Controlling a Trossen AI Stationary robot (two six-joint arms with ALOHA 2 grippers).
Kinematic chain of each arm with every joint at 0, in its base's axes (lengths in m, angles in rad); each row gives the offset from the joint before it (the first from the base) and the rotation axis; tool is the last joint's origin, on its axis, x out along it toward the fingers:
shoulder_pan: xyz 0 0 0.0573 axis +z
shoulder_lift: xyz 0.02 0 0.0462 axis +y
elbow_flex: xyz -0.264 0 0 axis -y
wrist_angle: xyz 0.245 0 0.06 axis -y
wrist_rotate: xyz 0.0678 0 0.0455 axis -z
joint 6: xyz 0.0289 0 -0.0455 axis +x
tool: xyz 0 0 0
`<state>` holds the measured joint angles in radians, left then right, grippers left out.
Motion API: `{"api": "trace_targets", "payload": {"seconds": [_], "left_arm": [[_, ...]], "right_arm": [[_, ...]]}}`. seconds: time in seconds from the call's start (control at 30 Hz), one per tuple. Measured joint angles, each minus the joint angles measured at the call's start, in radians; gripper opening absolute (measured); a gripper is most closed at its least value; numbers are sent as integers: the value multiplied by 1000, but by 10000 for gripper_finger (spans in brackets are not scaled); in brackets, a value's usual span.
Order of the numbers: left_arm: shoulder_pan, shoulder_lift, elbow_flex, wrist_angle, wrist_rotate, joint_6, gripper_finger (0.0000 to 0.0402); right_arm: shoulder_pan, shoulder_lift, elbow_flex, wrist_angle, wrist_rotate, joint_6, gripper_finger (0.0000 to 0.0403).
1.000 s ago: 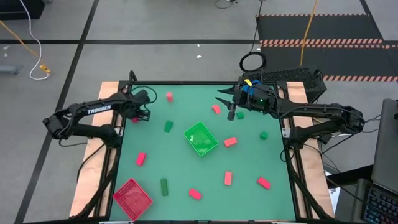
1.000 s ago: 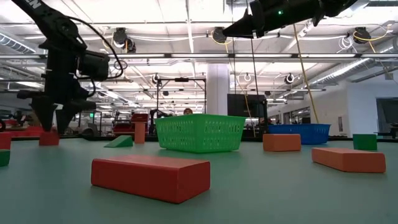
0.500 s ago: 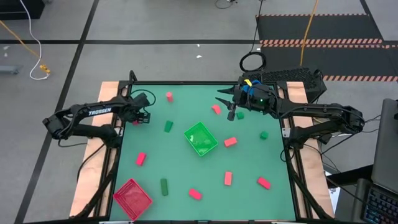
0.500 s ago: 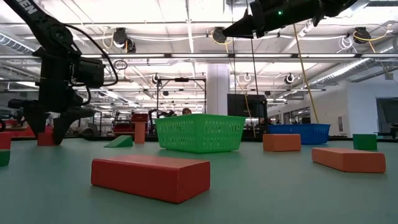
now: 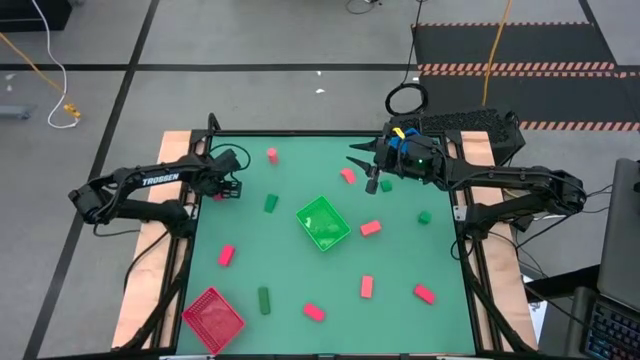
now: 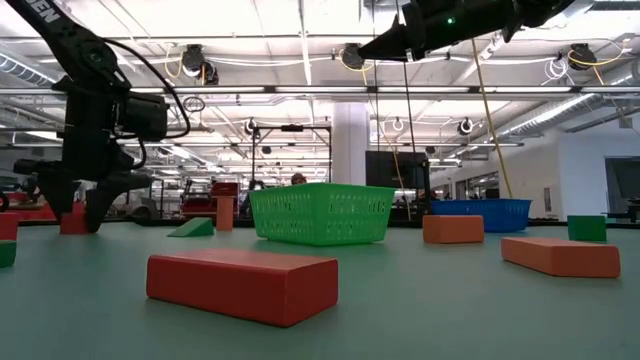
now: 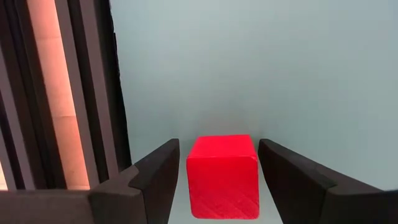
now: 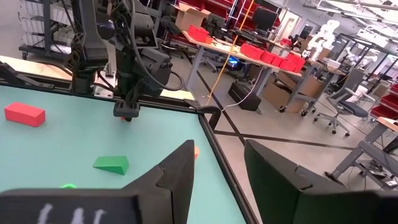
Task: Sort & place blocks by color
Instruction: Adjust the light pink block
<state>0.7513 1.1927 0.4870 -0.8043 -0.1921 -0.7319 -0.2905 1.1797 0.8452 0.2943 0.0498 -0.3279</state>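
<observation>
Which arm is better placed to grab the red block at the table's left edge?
Left. The left gripper is open and low astride the red block. The right gripper is raised at the table's far side, empty.

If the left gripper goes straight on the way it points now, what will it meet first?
Most likely the red block: it lies between the open fingers of the left gripper, which points down near the table's left edge. Under it is only the table.

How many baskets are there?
3. A green basket sits mid-table. A red basket is at the table corner on the left arm's side. A blue basket shows only in the low view, beyond the green one.
</observation>
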Motion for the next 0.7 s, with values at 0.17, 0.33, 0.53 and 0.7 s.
{"api": "trace_targets", "payload": {"seconds": [0.17,0.33,0.53,0.7], "left_arm": [[0,0,0,1,0,-3,225],[0,0,0,1,0,-4,225],[-1,0,-1,2,0,-4,225],[-1,0,-1,2,0,-5,225]], "right_arm": [[0,0,0,-14,0,0,134],[0,0,0,-15,0,0,134],[0,0,0,-15,0,0,134],[0,0,0,-15,0,0,134]]}}
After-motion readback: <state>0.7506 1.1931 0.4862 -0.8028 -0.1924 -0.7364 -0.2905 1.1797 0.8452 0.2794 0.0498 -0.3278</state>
